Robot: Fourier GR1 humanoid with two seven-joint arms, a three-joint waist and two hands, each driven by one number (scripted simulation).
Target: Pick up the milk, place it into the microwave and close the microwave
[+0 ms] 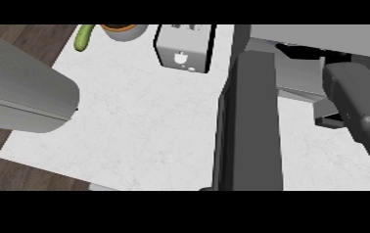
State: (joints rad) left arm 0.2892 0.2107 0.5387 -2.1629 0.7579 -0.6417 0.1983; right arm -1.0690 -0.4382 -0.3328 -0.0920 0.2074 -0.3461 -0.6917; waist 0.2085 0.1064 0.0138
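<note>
White marble counter carries a toaster, cucumber and potted plant; microwave door stands open; right hand's grip unclear.

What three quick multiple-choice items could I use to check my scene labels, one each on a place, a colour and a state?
1. Where is the cucumber?
A. at the counter's far left corner
B. inside the microwave
C. at the counter's near edge

2. What colour is the counter's top?
A. black
B. white
C. red

3. How is the microwave door?
A. shut
B. lying flat on the counter
C. open

Key:
1 A: the cucumber lies at the upper left.
2 B: the counter is white and marbled.
3 C: the microwave door stands swung out over the counter.
</note>
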